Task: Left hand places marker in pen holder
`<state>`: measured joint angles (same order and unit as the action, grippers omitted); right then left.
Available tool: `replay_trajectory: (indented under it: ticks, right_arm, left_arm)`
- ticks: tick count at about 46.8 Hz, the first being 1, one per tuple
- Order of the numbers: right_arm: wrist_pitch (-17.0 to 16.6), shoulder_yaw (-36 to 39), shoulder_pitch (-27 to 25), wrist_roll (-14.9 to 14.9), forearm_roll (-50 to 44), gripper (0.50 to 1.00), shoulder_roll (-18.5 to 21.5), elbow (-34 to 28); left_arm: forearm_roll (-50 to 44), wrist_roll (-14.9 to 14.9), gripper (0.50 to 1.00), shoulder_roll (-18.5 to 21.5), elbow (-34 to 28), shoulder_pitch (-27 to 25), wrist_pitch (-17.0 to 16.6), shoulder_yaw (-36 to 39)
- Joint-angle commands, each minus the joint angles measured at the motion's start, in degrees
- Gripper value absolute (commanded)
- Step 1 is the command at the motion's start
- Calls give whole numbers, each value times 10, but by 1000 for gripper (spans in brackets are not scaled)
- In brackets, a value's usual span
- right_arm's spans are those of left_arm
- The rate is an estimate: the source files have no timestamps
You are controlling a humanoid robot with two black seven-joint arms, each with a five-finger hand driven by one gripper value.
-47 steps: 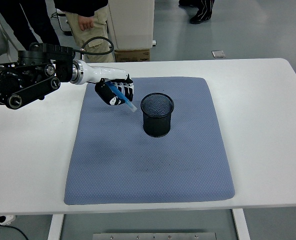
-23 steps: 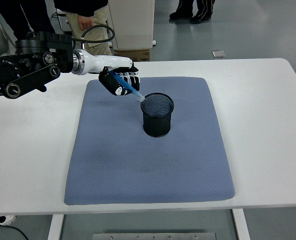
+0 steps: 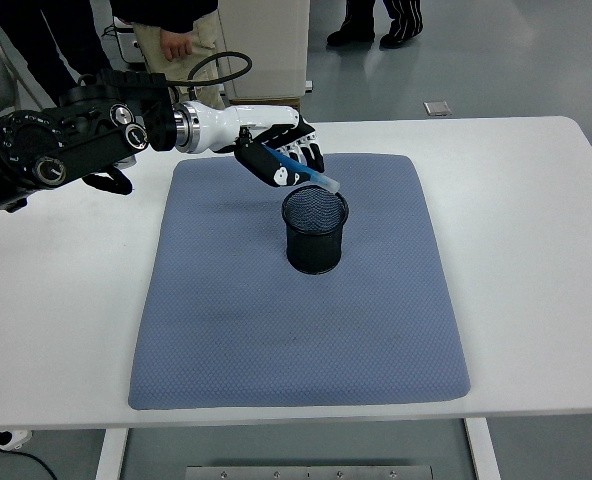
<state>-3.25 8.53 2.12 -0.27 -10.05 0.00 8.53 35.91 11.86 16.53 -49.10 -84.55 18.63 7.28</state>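
Above the far half of the blue-grey quilted cloth mat (image 3: 296, 300), left black-and-white five-fingered hand (image 3: 281, 160) clamped on slim blue marker (image 3: 301, 174), tilted, lower tip at the far rim of the black mesh cylindrical pen holder (image 3: 315, 230). Upright on the mat, open top, bare cloth all round and toward the near edge. White desk (image 3: 516, 250) bare to the right. Beyond the far edge, legs of standing people (image 3: 181, 45) and a cardboard box (image 3: 266, 108).

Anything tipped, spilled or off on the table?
Nothing stands out. The pen holder stands upright on the blue mat, which lies flat. The left hand holds the marker slanted, tip over the holder's rim.
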Motion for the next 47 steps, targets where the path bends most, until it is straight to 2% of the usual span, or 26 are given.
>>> replay_trajectory:
  ticks: [1,16,32,47]
  right_arm:
    - [0,0,0,0,0,1000,0,0]
    - [0,0,0,0,-1,1000,0,0]
    - [0,0,0,0,-1,1000,0,0]
    - [0,0,0,0,0,1000,0,0]
  left_arm:
    - [-27,0,500,-10,0,2,0,0]
    - [-111,-1,500,-40,0,27,-3,0]
    - [-196,1,500,-56,-2,62,-32,-17]
    - [-250,1,500,-64,-50,81,-62,-31]
